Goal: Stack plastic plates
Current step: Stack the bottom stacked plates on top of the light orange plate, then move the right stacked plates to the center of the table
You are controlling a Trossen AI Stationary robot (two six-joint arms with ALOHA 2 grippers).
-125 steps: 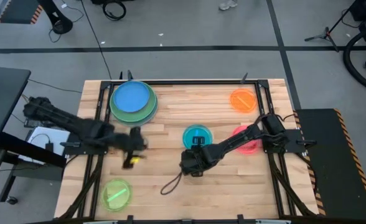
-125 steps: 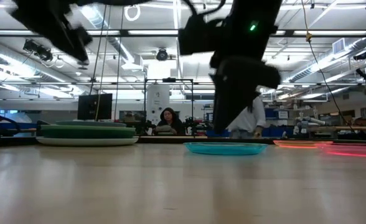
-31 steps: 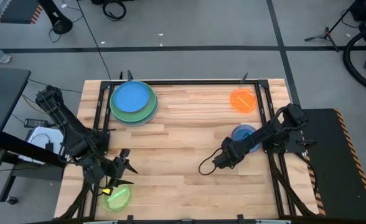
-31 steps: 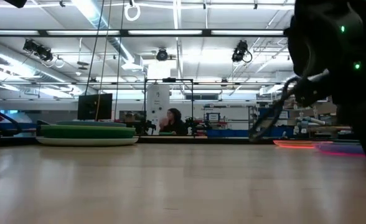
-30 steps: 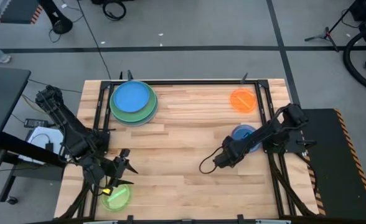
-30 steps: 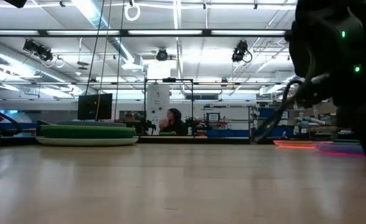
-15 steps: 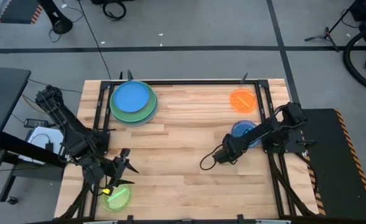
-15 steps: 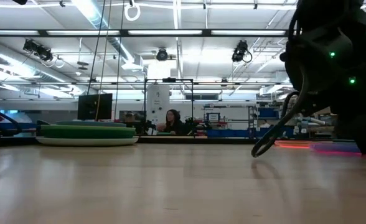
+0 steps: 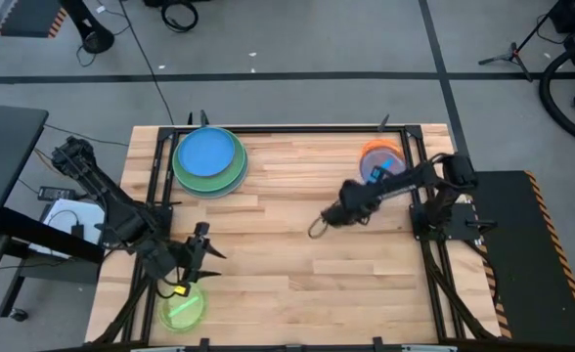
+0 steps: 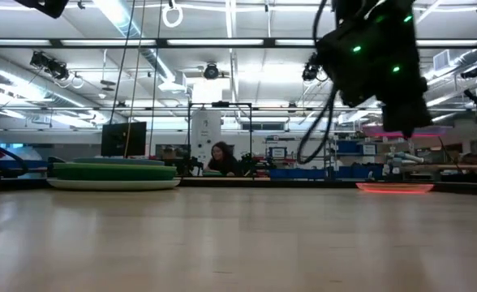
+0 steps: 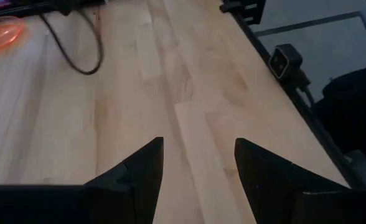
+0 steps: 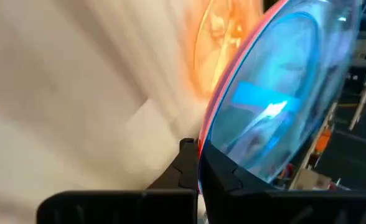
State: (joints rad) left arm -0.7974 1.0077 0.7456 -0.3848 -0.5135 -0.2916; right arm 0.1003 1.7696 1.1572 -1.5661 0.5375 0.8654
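Note:
My right gripper (image 9: 371, 178) is shut on a teal plate (image 12: 276, 106) that lies on a pink plate, of which only the rim (image 12: 211, 118) shows. The pair hangs tilted over the orange plate (image 9: 383, 149), which lies flat on the table at the far right. A blue plate tops the stack of green plates (image 9: 209, 159) at the far left. A lime plate (image 9: 183, 310) lies at the near left. My left gripper (image 9: 199, 244) hovers open just beyond the lime plate, over bare wood (image 11: 198, 174). My right gripper pinches the rim of the teal and pink plates (image 12: 203, 148) between its two fingers, one finger (image 12: 233, 180) on the teal face and the other behind the pink one. Both plates are lifted clear and tilted (image 10: 397, 130), high above the orange plate (image 10: 395, 188).
The stack (image 10: 113, 173) stands at the table's far left corner. A black rail frame (image 9: 420, 166) runs along both table sides. A loose cable loop (image 9: 317, 228) hangs from my right arm over the middle. Bare wood lies between the stack and the orange plate.
My right gripper has risen and gone toward the table's far edge with the teal and pink plates. They lay flat at the right side; now they are lifted clear, tilted, over the orange plate. My left gripper has shifted a little.

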